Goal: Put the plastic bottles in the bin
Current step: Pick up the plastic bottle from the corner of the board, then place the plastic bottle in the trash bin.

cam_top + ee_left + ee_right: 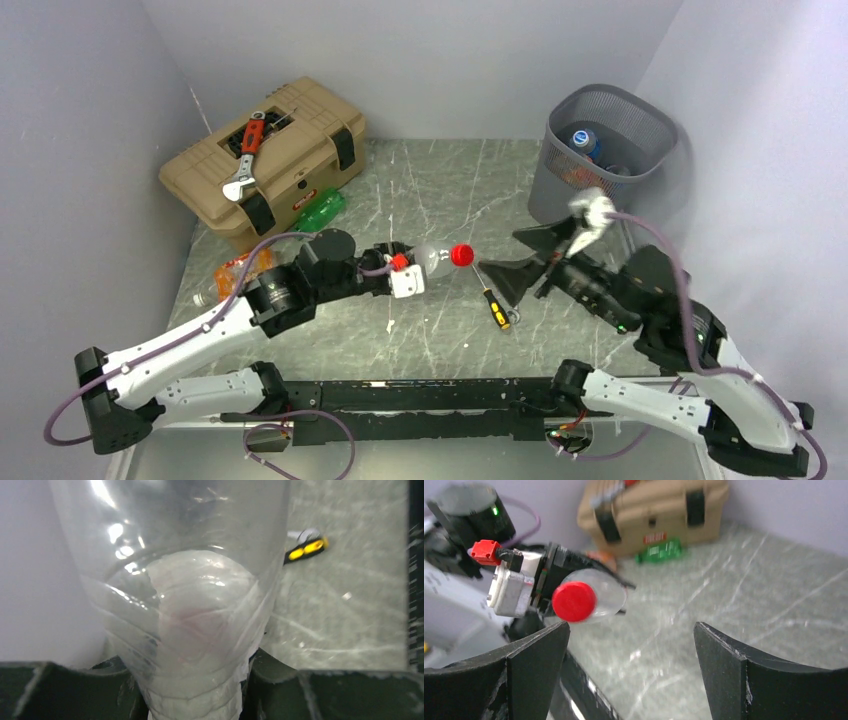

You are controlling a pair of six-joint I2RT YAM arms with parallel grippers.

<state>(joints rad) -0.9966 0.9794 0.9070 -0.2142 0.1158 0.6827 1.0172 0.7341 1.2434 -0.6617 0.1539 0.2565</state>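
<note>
The surface is a grey-green marbled tabletop (420, 190), boxed in by plain pale walls (420, 60) on three sides. At 10 o'clock sits a tan plastic toolbox with black latches (262, 165), with a red-handled steel wrench (245, 160) lying on its lid. A green plastic bottle (322, 208) lies against the toolbox front, and an orange-labelled bottle (240, 270) lies at 9 o'clock. The tall grey mesh bin (555, 190) stands at 1 o'clock with a blue-capped bottle (583, 138) inside it. A yellow-and-black screwdriver (493, 303) lies near the middle.

The left gripper (402, 268) pinches a clear plastic bottle (435, 258) around its lower body. Its dark fingers (325, 690) press in on both sides, and the bottle sticks out beyond them, off the table. The bottle's long axis runs 9 to 3, and its red cap (461, 254) points toward 3 o'clock.

The right gripper (522, 262) is spread wide and holds nothing. It faces that cap from just beyond it, at 3 o'clock of the bottle.
</note>
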